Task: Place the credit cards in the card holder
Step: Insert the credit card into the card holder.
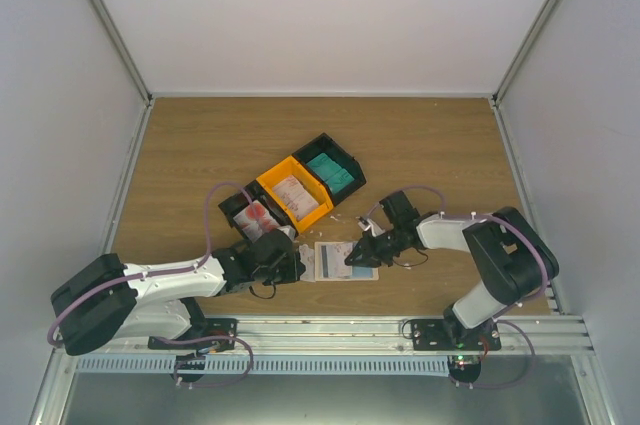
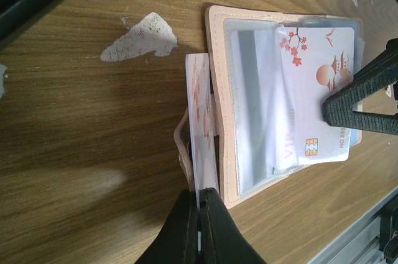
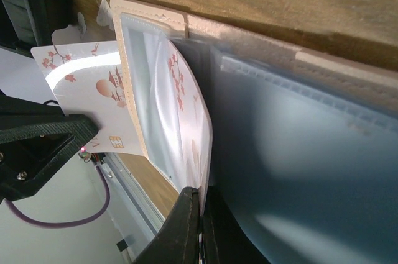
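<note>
Beige-tan card holder [image 2: 219, 77] lies open on the wooden table [image 2: 93, 152], clear pockets up. Just beside its stitched edge, the left tool [image 2: 200, 205] is clenched on a white credit card with red blossoms [image 2: 200, 109], which stands on edge. A second blossom card [image 2: 320, 59] sits partly in a holder pocket. The right tool [image 3: 200, 199] is pinched closed at that card's edge; whether it grips anything cannot be told. Beyond the holder, joined trays [image 1: 295, 195] hold more cards.

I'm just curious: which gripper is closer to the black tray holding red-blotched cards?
Left. The left gripper sits just beside that black tray, at its near side; the right gripper is over the card holder, farther away.
</note>
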Tool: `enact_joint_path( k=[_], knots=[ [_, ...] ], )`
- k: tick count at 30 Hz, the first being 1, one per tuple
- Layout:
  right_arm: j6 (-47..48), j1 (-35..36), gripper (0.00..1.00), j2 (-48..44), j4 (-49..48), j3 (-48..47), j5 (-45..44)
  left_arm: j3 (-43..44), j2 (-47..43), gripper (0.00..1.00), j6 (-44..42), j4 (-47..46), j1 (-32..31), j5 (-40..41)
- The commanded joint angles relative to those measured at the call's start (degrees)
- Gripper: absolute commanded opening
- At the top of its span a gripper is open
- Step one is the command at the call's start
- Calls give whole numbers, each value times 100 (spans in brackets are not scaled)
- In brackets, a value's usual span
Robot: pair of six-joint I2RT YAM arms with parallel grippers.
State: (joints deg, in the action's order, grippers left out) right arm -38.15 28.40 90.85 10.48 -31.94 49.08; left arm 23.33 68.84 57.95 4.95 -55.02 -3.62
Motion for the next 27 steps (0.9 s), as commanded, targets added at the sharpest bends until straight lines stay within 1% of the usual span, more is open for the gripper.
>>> enact_joint_path(
  k=[1,5,9,22,24,27],
  knots=[
    [148,154,1,54,541,77,-309,-101,115,0,-68,138,-38,39],
    [113,122,1,-106,686,127,-560,-130,44,0,-10,211,-43,136],
    [54,122,1,-102,661,159,-555,-162,-21,0,-1,206,-36,143],
    [89,347,1,449,382,-212,-329,-144,41,0,-171,-14,-43,-69],
    [85,371,2,460,361,-232,-321,-144,48,0,-171,-20,-43,-82],
    [167,383,8,418,431,-248,-411,-154,51,0,-170,-24,-41,-82]
  ],
)
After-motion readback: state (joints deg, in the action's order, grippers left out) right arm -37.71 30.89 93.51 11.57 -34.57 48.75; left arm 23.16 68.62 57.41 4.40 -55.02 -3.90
